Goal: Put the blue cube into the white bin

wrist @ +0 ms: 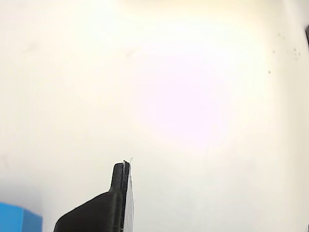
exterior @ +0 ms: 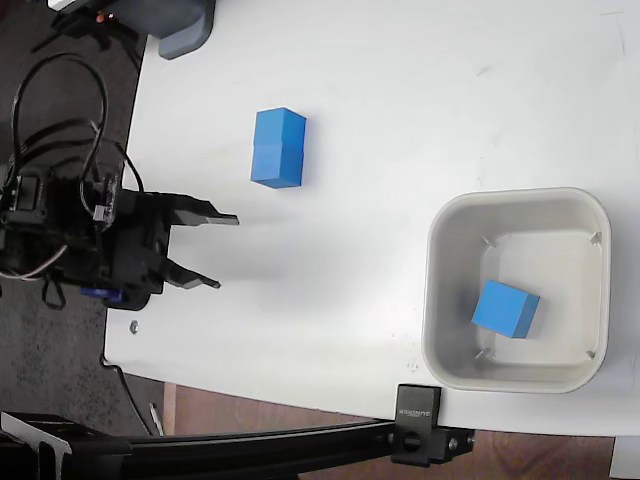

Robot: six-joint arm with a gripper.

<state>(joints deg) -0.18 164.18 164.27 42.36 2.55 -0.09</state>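
In the fixed view, two blue cubes (exterior: 278, 148) sit touching each other on the white table, up and to the right of my gripper (exterior: 222, 251). The gripper is at the table's left side, open, with nothing between its fingers. The white bin (exterior: 438, 300) stands at the right with another blue cube (exterior: 505, 308) lying inside it. The wrist view shows one dark finger (wrist: 113, 205) over bare table and a blue cube's corner (wrist: 19, 218) at the bottom left edge.
A grey object (exterior: 185, 30) sits at the table's top left corner. A black clamp (exterior: 420, 425) grips the table's lower edge just below the bin. Cables and the arm's body (exterior: 70, 230) hang off the table's left edge.
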